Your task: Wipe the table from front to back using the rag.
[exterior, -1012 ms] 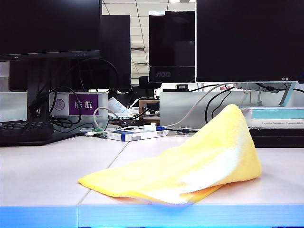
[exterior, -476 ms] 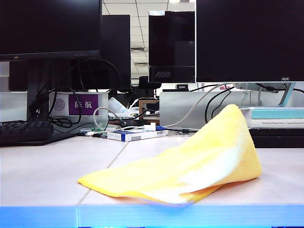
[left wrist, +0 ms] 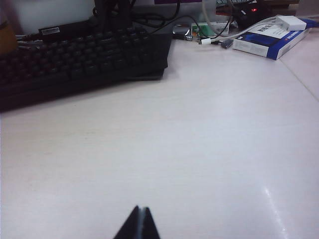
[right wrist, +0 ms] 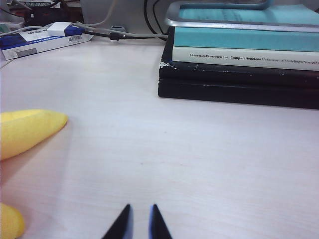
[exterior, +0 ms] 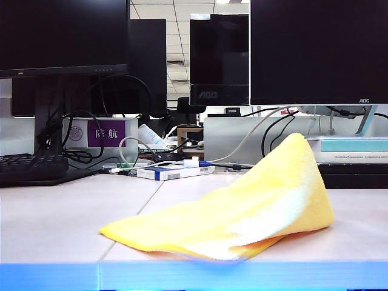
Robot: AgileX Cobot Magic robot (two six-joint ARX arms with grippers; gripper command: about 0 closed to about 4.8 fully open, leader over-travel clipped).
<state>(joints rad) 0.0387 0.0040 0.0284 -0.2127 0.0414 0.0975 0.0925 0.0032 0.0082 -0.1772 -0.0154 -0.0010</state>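
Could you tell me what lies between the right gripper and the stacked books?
Only bare table: in the right wrist view nothing separates the right gripper from the stacked books. The rag lies aside.

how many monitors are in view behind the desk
4: a big dark monitor at back left, another dark one just behind it, a smaller black AOC monitor in the middle farther back, and a large black AOC monitor at back right. More may be hidden.

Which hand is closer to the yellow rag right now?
Right. The right hand hangs over bare table just beside the rag. The left hand is over bare table near the keyboard, no rag in its view.
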